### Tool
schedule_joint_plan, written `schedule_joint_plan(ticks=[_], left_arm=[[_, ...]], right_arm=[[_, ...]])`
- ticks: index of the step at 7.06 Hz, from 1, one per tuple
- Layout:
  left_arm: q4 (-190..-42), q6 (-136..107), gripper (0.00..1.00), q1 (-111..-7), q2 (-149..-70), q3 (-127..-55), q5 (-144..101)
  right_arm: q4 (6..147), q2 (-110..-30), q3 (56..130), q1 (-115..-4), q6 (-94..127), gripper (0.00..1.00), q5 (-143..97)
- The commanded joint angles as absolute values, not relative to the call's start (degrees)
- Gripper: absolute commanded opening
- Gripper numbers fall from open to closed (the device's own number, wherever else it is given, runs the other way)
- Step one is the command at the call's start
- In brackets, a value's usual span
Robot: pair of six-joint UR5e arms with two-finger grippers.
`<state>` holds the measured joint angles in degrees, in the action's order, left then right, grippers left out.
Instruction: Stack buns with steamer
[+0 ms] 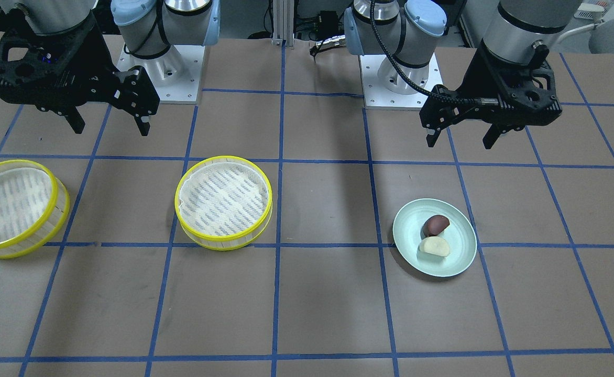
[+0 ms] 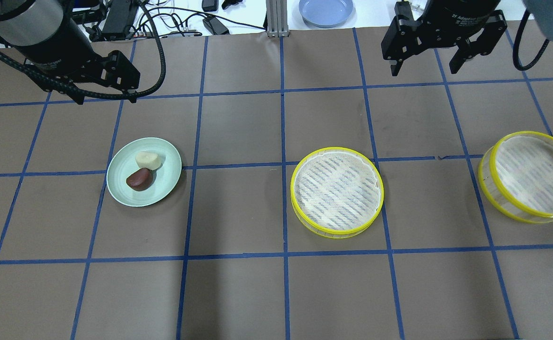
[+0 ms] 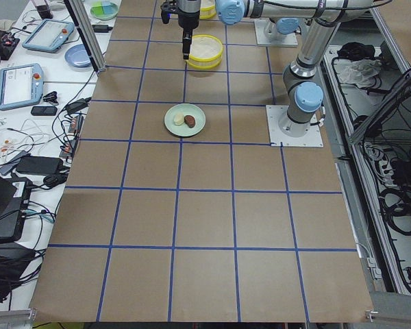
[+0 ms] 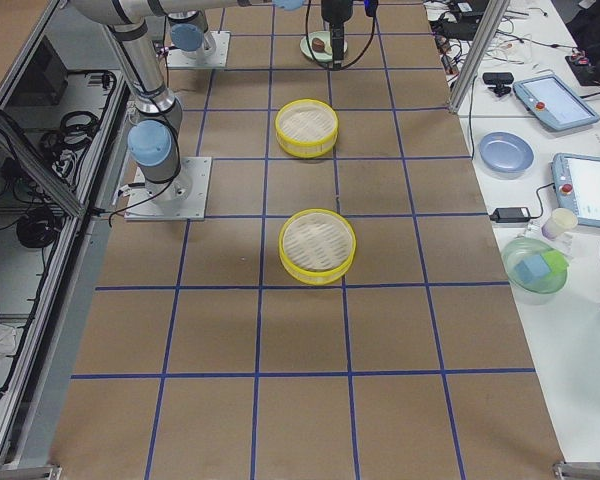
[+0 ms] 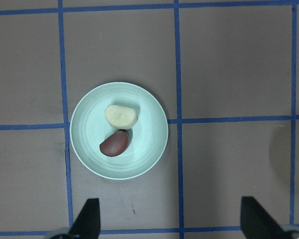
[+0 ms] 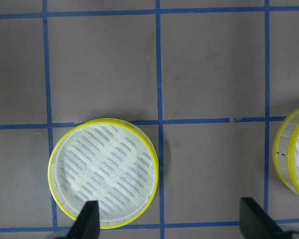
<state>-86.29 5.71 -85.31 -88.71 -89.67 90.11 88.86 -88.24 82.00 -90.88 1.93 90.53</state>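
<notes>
A dark reddish-brown bun [image 1: 436,224] [image 2: 139,179] [image 5: 114,143] and a pale cream bun [image 1: 435,246] [image 2: 148,159] [image 5: 121,116] lie side by side on a pale green plate [image 1: 461,251] [image 2: 169,175] [image 5: 152,134]. A yellow-rimmed steamer basket [image 1: 224,201] [image 2: 337,191] [image 6: 103,172] stands empty mid-table. A second steamer piece [image 1: 13,207] [image 2: 531,177] [image 6: 294,154] stands at the robot's far right. My left gripper [image 1: 461,141] [image 5: 172,219] is open and empty, high above the table near the plate. My right gripper [image 1: 109,125] [image 2: 425,68] [image 6: 172,219] is open and empty, high between the two steamers.
The arms' base plates [image 1: 163,68] [image 1: 398,73] sit at the robot's edge of the table. A blue plate [image 2: 326,10] and cables lie on the side bench beyond the far edge. Blue tape lines grid the brown table.
</notes>
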Motion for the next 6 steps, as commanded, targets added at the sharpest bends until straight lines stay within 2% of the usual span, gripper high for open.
schedule_joint_plan(ticks=[1, 6], left_arm=[[-86.31, 5.71, 1.0, -85.34, -88.68, -90.0, 90.09], [-86.83, 6.86, 1.0, -84.11, -88.77, -90.52, 90.09]], right_arm=[[88.86, -88.24, 82.0, -90.88, 1.93, 1.0, 90.61], [89.3, -88.33, 81.74, -84.75, 0.88, 1.0, 90.88]])
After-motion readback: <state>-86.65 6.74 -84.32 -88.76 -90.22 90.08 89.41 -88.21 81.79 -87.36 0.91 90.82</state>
